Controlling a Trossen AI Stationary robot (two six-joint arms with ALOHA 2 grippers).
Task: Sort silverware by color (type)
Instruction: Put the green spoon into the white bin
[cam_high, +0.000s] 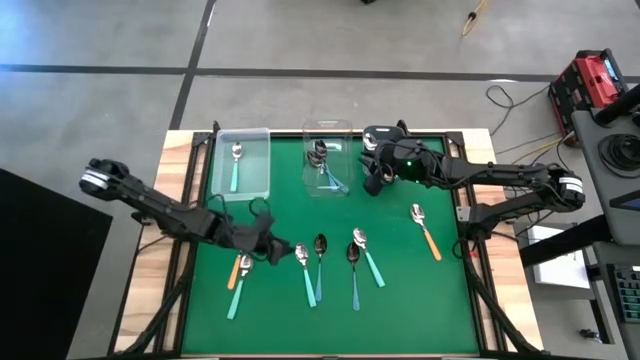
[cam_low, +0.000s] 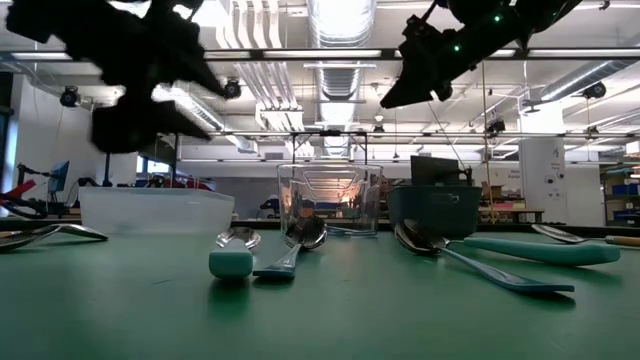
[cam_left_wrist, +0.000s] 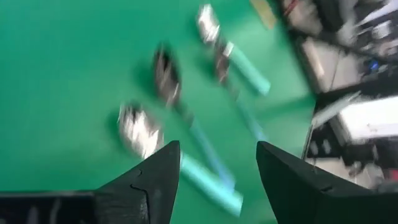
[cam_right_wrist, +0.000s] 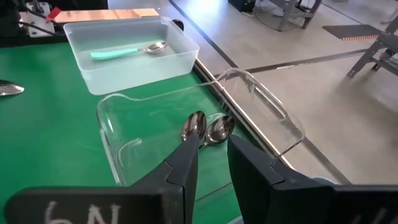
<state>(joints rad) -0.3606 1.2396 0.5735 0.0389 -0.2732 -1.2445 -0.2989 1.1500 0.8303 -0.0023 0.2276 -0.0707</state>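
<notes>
On the green bench (cam_high: 400, 290), two dark arms sort spoons by handle colour. The left claw (cam_high: 272, 246), jaws spread and holding nothing, hangs over the row of loose spoons (cam_high: 340, 262) near the front, apparently choosing its next pick. The right claw (cam_high: 372, 183), jaws narrowed around nothing, hovers beside the clear bin (cam_high: 327, 158), which holds blue-handled spoons (cam_right_wrist: 208, 128). The frosted bin (cam_high: 242, 163) holds one mint-handled spoon (cam_high: 235, 165). An orange-handled spoon (cam_high: 425, 230) lies apart at the right.
</notes>
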